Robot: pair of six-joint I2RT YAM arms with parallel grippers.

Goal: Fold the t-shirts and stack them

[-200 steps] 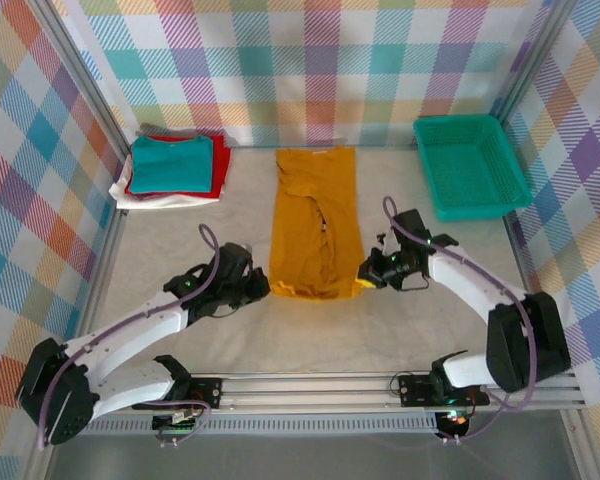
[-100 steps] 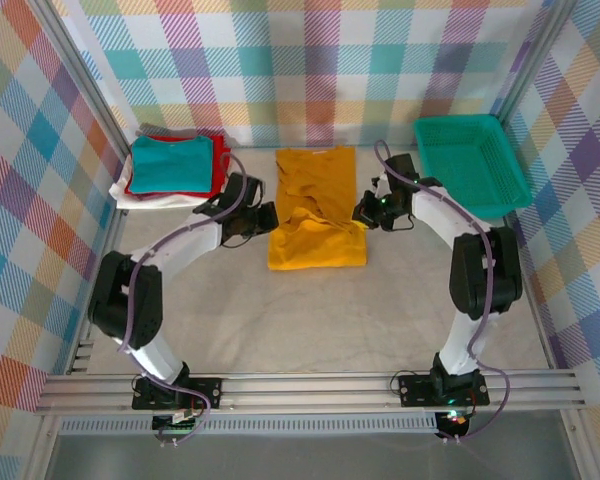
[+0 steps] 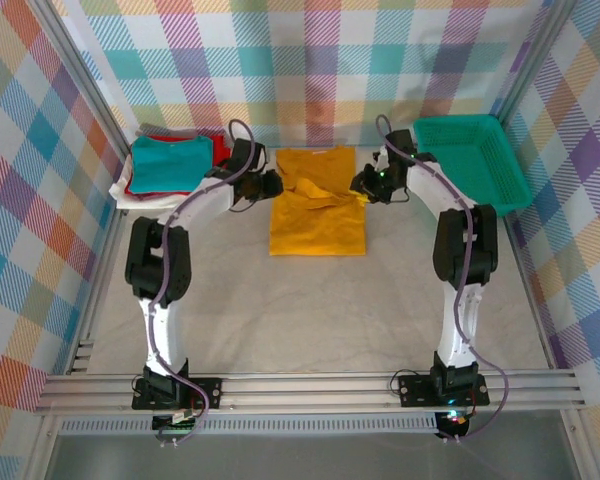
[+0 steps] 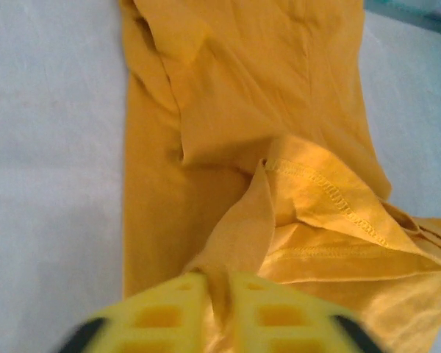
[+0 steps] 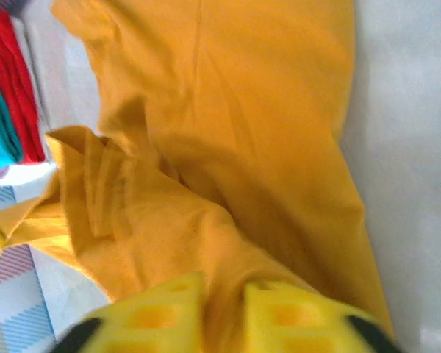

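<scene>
Mustard-yellow tee (image 3: 317, 205) is found at the far middle of the table (image 3: 310, 320). It sits between the stack of folded tees (image 3: 170, 172) on the left and the green basket (image 3: 462, 123) on the right, apart from both. Its near part lies flat; towards the collar the cloth is bunched and raised into a ridge. At the left end of that ridge the left gripper (image 3: 275, 186) is placed, and at the right end the right gripper (image 3: 362, 189). In each wrist view a tent of yellow fabric is drawn up into the narrow gap between the yellow fingers (image 4: 178, 305). Both jaws are recorded as narrow but opening.

Step in hand, as judged: hem-to-collar fold, near its end.
- Both corners should be carried level and at equal pace, so that the fold line is kept square.
- Slack in the middle should be pulled out sideways before the cloth is laid.
- Release should be made low, with the corners set onto the shoulders, not dropped.
- Wrinkles near the collar are to be expected unless tension is held.

Stacking is not yet done.
</scene>
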